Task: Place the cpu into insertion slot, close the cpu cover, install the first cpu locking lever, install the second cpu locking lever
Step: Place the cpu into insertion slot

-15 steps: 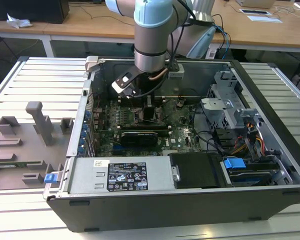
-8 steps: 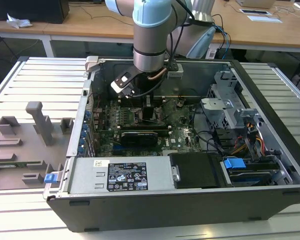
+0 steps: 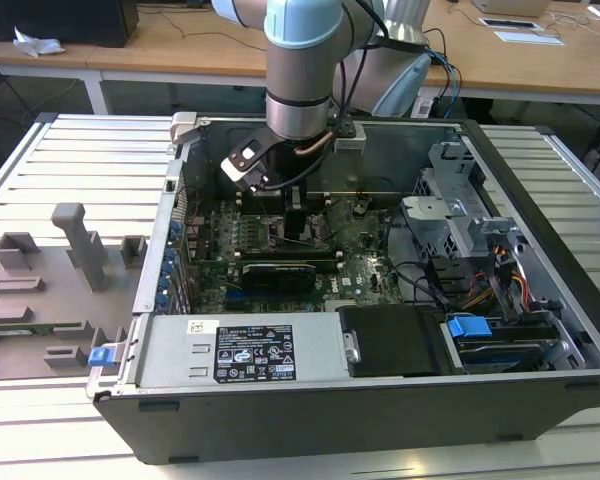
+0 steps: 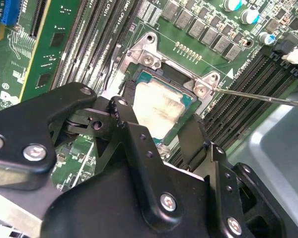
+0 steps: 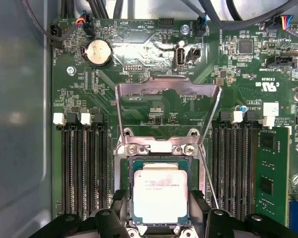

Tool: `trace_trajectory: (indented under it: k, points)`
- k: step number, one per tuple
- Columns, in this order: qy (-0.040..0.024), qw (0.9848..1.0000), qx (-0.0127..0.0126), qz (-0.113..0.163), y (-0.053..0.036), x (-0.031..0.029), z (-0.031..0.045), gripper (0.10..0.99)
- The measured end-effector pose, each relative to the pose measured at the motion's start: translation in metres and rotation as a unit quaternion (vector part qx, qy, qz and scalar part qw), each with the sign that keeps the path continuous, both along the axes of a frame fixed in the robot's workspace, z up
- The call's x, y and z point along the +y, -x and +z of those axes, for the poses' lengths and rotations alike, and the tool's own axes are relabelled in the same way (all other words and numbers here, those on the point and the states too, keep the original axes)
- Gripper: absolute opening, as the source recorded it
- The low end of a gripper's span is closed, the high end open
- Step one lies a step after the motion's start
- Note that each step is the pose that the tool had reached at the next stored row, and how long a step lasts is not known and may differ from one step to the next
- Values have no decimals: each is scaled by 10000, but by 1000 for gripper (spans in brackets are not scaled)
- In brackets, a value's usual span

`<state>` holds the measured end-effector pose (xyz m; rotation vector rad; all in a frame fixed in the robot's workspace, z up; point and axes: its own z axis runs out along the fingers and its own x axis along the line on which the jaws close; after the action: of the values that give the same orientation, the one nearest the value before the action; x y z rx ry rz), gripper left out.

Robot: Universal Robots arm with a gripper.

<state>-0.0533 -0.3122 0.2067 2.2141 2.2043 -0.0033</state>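
"Where's the arm?"
"Exterior view: the gripper [image 3: 298,215] is down inside the open computer case [image 3: 330,420]."
"Second wrist view?"
"Its open fingers [image 4: 120,111] are just over the cpu [image 4: 161,101], which lies in the insertion slot [image 4: 149,57]."
"First wrist view?"
"The cpu cover [image 5: 169,88] stands raised."

Bright, even room light on the table [image 3: 80,150]; computer case [image 3: 380,425] inside dimmer, w/ shadow under the arm [image 3: 300,70]. Glare washes out the cpu [image 4: 159,106] top, second wrist view.
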Motion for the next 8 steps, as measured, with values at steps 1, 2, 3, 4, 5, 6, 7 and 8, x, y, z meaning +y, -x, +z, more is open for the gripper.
trace_trajectory:
  k: [1, 2, 3, 4, 5, 6, 7, 8]
  points:
    - [-2, 10000, 1, 0, -3, 0, 10, 616]
    - [-3, 10000, 4, 0, -11, 0, 22, 616]
    - [-3, 10000, 4, -1, -11, 0, 38, 616]
    - [-3, 10000, 5, 0, -12, 0, 65, 616]
    - [-3, 10000, 5, 0, -12, 0, 103, 616]
    - [-3, 10000, 5, 0, -12, 0, 139, 616]
    - [-3, 10000, 4, 0, -12, 0, 157, 616]
    - [-3, 10000, 5, 0, -12, 0, 172, 616]
